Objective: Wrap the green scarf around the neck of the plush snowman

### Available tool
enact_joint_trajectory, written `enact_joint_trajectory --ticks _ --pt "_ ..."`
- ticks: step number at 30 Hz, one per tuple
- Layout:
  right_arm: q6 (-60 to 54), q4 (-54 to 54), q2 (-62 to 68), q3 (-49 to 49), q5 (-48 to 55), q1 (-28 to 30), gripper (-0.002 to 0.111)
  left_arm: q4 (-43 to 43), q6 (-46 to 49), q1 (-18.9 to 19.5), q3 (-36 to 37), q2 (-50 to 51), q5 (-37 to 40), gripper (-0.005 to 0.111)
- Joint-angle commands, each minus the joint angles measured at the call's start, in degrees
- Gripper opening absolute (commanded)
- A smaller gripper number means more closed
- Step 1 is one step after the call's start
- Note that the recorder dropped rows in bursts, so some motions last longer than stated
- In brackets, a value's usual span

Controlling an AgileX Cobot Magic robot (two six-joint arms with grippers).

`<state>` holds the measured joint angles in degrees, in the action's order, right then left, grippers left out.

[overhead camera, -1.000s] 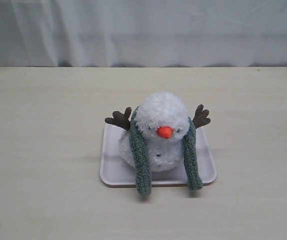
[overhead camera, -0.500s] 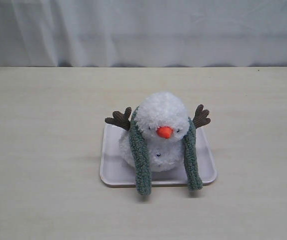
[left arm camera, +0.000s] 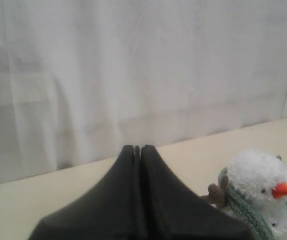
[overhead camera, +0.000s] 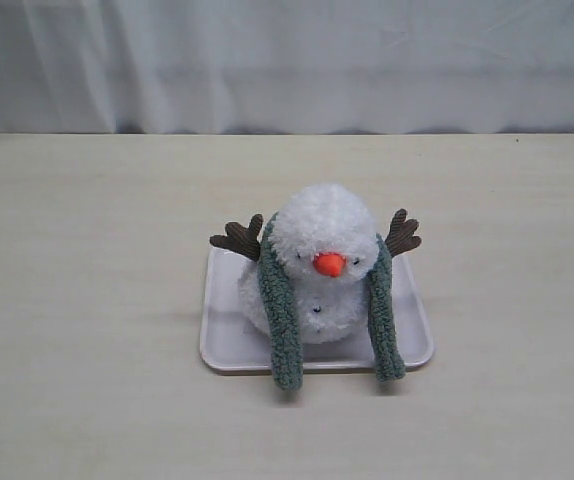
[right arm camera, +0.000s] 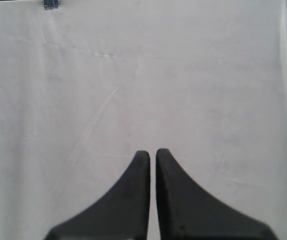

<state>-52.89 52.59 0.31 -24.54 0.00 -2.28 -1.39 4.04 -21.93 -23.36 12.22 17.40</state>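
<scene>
The plush snowman (overhead camera: 325, 232) sits on a pale tray (overhead camera: 221, 348) in the middle of the table, orange nose facing the exterior view. The green scarf (overhead camera: 281, 318) runs behind its neck. Both scarf ends hang down the front, uncrossed, and the second end (overhead camera: 384, 322) reaches past the tray's front rim. Neither gripper shows in the exterior view. My left gripper (left arm camera: 137, 148) is shut and holds nothing, with the snowman (left arm camera: 256, 175) and scarf (left arm camera: 244, 212) off to one side of it. My right gripper (right arm camera: 152, 152) is shut with a hairline gap and faces only the white curtain.
Brown twig arms (overhead camera: 239, 238) (overhead camera: 402, 232) stick out on both sides of the head. A white curtain (overhead camera: 287, 60) hangs along the table's far edge. The beige tabletop (overhead camera: 87, 330) spreads around the tray.
</scene>
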Motion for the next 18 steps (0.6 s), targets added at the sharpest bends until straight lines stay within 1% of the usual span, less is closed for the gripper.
enact_joint_trajectory --ticks 1,10,11,12,15,18 --pt "0.2 -0.4 -0.3 0.2 -0.3 0.1 0.004 0.7 0.2 1.0 -2.0 -0.6 4.6 0.0" --pt "0.2 -0.4 -0.3 0.2 -0.3 0.1 0.004 -0.3 0.2 10.0 -2.0 -7.7 7.6 0.0" --pt "0.2 -0.4 -0.3 0.2 -0.3 0.1 0.004 -0.9 0.2 11.5 -2.0 -9.1 7.7 0.0" --pt "0.2 -0.4 -0.3 0.2 -0.3 0.1 0.004 -0.9 0.2 12.2 -2.0 -9.8 7.8 0.0" --pt "0.2 -0.4 -0.3 0.2 -0.3 0.1 0.004 -1.0 0.2 15.9 -2.0 -12.2 10.4 0.0" --pt "0.2 -0.4 -0.3 0.2 -0.3 0.1 0.004 -1.0 0.2 19.5 -2.0 -12.2 10.8 0.0"
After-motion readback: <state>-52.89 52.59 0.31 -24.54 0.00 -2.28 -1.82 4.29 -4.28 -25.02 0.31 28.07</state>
